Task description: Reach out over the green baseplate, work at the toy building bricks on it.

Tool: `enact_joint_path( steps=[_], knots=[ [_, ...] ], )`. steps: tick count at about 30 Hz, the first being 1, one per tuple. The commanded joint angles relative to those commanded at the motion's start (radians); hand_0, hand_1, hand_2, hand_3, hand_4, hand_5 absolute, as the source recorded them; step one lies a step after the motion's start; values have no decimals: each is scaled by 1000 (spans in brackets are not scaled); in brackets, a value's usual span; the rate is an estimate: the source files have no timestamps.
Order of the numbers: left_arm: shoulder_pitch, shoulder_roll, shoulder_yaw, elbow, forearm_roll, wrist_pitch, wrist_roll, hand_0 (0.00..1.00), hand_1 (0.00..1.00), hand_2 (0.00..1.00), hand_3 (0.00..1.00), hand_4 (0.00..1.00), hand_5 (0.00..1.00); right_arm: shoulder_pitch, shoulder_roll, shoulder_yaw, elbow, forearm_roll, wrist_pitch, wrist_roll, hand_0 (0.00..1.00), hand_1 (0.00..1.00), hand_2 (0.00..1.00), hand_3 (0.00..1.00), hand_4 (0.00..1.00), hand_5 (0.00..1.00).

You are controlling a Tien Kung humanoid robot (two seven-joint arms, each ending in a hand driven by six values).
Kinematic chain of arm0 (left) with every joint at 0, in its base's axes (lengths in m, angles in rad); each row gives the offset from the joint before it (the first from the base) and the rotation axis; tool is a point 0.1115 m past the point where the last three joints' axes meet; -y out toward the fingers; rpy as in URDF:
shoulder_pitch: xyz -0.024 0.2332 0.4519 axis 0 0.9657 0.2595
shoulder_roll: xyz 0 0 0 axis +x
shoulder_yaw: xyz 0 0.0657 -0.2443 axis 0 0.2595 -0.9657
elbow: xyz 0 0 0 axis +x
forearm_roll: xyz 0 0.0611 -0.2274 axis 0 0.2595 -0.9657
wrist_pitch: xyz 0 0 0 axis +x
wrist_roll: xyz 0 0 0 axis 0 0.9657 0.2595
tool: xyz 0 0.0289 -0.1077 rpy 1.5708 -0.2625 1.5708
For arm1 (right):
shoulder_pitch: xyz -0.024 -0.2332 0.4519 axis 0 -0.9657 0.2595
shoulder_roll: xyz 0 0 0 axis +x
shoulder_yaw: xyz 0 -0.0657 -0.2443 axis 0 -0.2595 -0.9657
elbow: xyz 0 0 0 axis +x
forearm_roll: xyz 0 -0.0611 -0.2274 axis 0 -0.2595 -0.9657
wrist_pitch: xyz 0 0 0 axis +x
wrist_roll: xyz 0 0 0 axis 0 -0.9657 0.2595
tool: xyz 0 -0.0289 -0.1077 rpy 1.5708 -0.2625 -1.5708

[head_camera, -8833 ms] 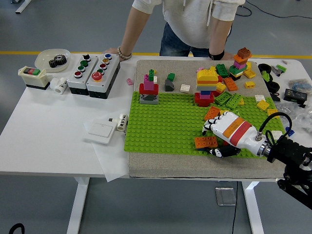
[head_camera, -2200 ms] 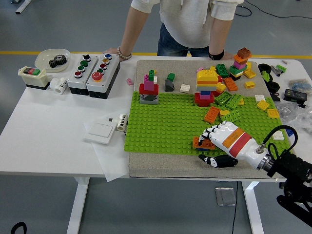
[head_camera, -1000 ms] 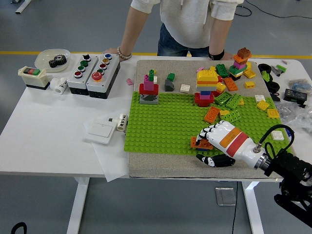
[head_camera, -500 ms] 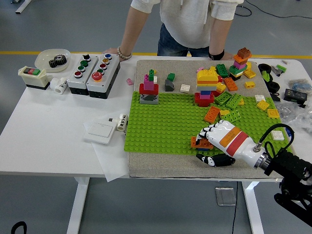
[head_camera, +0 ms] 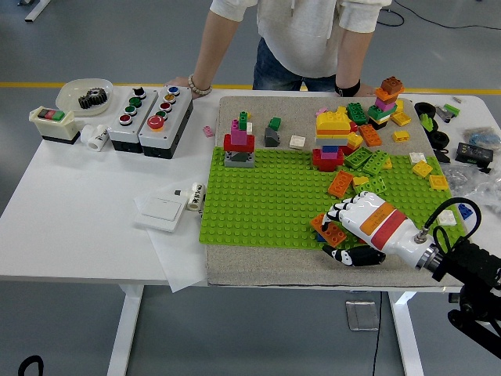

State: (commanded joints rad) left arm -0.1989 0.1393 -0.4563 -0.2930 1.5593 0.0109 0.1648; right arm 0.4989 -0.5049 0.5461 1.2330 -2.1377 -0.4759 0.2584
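From my station, the right hand [head_camera: 354, 229] covered only a little of the orange brick [head_camera: 329, 230] it held, so I could see most of that brick's studs; its fingers were curled over the top and the thumb sat below, clamped on it. My left hand was outside the picture. The green baseplate [head_camera: 270, 196] lay flat on a tan mat [head_camera: 258, 266], and the held brick sat at the middle of the baseplate's near edge. I counted one baseplate, one red-and-pink tower [head_camera: 239, 143] at its far left corner and one yellow-topped stack [head_camera: 332, 136] at its far edge. Loose bricks crowded its far right corner too densely to count. A person [head_camera: 301, 39] stood beyond the baseplate, cut off above the chest.
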Motion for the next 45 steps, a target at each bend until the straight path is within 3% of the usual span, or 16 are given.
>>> enact_joint_path(
  steps=[24, 45],
  knots=[
    [1, 0, 2, 0, -1, 2, -1, 631, 647, 691, 614, 669, 662, -14, -14, 20, 3, -8, 7, -5, 293, 477, 577, 535, 734, 467],
    [5, 1, 5, 1, -3, -1, -2, 631, 647, 691, 612, 667, 662, -8, -2, 23, 28, -8, 3, -8, 300, 482, 584, 538, 737, 467]
  ],
)
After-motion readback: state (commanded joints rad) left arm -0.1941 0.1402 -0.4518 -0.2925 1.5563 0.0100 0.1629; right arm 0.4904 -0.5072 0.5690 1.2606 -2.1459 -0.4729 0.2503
